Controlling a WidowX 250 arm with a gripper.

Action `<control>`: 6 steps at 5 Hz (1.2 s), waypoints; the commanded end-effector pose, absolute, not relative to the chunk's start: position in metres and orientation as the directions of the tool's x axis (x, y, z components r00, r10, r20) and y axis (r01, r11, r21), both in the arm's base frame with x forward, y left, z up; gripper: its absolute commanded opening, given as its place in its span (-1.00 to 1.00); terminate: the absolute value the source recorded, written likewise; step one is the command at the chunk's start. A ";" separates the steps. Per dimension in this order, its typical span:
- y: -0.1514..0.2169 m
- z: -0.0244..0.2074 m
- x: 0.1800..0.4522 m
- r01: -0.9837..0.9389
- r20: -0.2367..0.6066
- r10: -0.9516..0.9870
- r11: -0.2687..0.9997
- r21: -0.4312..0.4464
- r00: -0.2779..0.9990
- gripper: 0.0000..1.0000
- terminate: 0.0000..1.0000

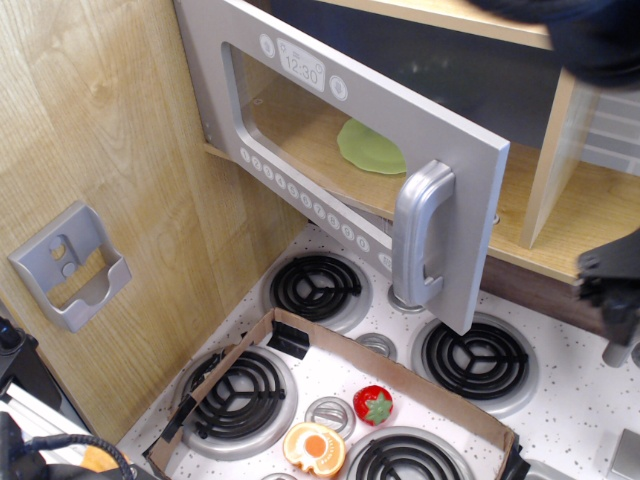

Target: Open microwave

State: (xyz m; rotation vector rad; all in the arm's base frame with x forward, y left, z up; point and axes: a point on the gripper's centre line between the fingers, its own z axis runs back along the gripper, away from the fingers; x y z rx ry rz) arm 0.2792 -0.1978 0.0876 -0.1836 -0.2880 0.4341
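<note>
The grey toy microwave's window door point(330, 130) stands swung out from the wooden cabinet, hinged at the left. Its chunky silver handle point(422, 240) is at the door's free right end. A clock display point(302, 68) reads 12:30, and a row of round white buttons point(300, 195) runs along the lower edge. A green plate point(370, 148) lies inside on the wooden shelf. Only a dark part of my gripper point(612, 290) shows at the right edge, well away from the handle and holding nothing that I can see. Its jaws are cut off by the frame.
A stovetop with black coil burners point(315, 283) lies below the door. A cardboard tray point(300, 335) on it holds a toy strawberry point(373, 404) and an orange toy point(314, 447). A grey wall holder point(70, 265) hangs on the left panel. Open wooden shelves point(590, 215) are at the right.
</note>
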 end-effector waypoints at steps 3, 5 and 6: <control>-0.146 0.099 0.330 -0.012 0.451 0.092 0.984 -0.177 0.888 1.00 -1.00; -0.070 0.072 0.310 0.038 0.408 0.006 0.994 -0.102 0.913 1.00 -1.00; -0.053 0.059 0.278 -0.027 0.369 0.056 0.996 -0.084 0.928 1.00 -1.00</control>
